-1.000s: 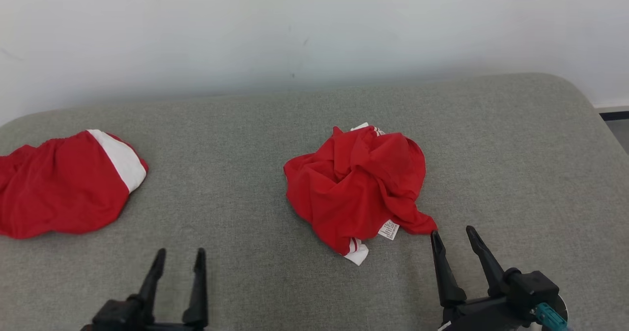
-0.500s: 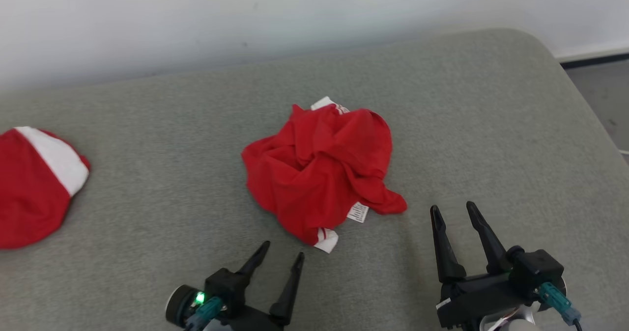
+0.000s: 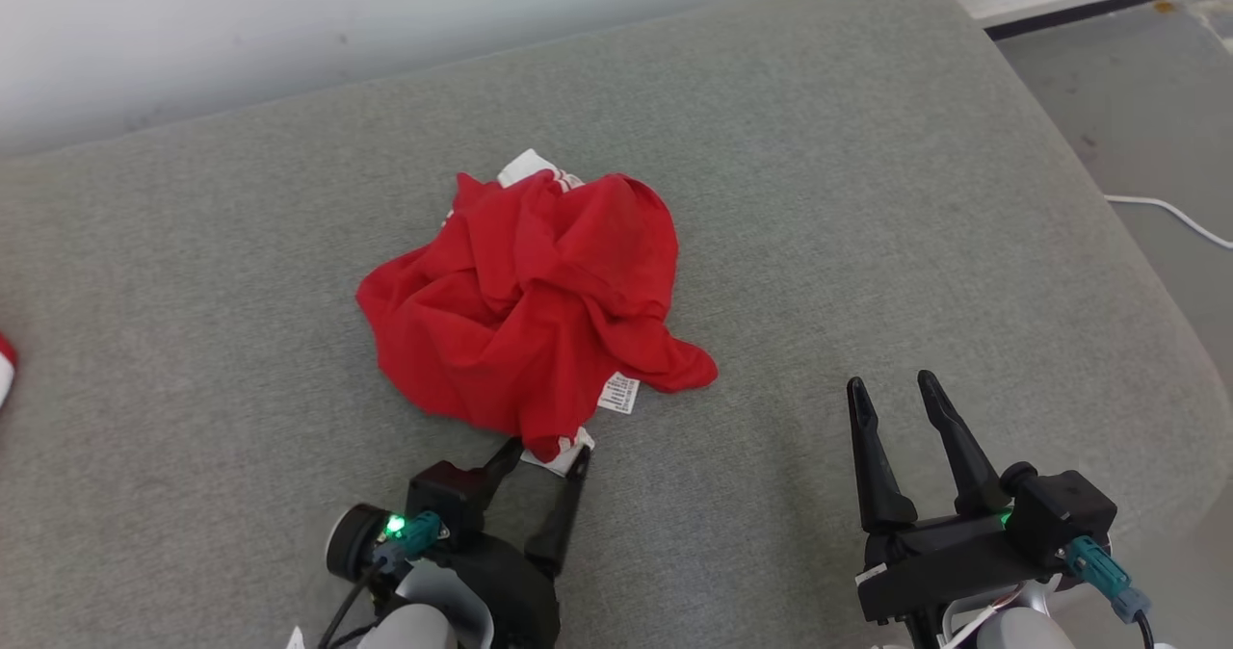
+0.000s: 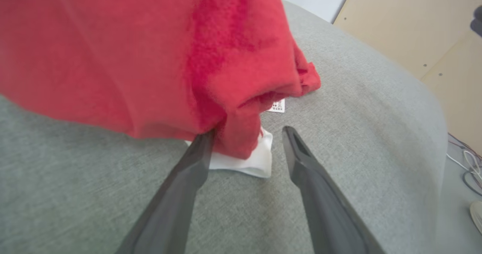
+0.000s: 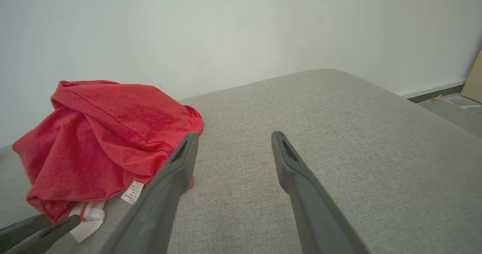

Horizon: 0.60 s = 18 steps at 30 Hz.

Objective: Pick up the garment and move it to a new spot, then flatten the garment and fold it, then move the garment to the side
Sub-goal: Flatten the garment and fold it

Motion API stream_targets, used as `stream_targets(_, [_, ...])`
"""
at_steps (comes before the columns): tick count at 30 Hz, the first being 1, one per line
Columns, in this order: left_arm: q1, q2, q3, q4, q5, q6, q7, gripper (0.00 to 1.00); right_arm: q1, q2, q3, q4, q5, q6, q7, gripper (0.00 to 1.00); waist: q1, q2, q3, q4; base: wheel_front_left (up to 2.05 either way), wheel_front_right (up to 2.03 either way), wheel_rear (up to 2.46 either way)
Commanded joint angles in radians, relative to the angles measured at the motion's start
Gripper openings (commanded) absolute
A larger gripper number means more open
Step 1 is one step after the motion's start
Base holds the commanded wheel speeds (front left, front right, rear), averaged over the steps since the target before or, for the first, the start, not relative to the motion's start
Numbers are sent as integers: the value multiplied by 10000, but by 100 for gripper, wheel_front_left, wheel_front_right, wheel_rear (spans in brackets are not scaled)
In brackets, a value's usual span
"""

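1. Landmark: grey cushion (image 3: 819,196). All positions below are given relative to it.
2. Garment (image 3: 525,302): red, crumpled into a heap, lying on the cushion's top surface about midway between its far edge and its near edge, well in from the rounded right end.
3. White cuff (image 4: 248,163): sticks out from under the garment on the side facing the cushion's near edge and lies flat on the cushion fabric. A white label (image 3: 618,394) lies on the cushion just beside it, towards the right end.
4. Left gripper (image 3: 546,452): over the near part of the cushion, jaws spread, one finger on each side of the white cuff. In the left wrist view one of the fingers (image 4: 196,159) touches the red fabric; the other is apart from the cloth. Nothing is pinched.
5. Right gripper (image 3: 890,381): over the near part of the cushion towards its right end, jaws spread, holding nothing, well apart from the garment.
6. Beyond the cushion's far edge: a pale wall (image 3: 193,33). Past its right end: grey floor (image 3: 1137,100) with a white cable (image 3: 1166,211).
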Motion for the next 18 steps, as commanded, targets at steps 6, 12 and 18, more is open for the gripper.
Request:
stream_targets(6, [-129,16,480,8,-51,302,-9,0,76,-6,-89,-19,130,-25,-7,100,-2,-1,-21,-108,0,0,0])
stream_targets(12, [322,193,1218,-841,203,434,-9,0,291,-11,-133,12,189,-25,-8,100,-2,-1,-408,437,0,0,0])
stream_targets(18, [731,979,1890,-2177,623,621,-9,0,475,-9,-134,74,209,-25,-8,100,-2,-1,-872,1235,0,0,0])
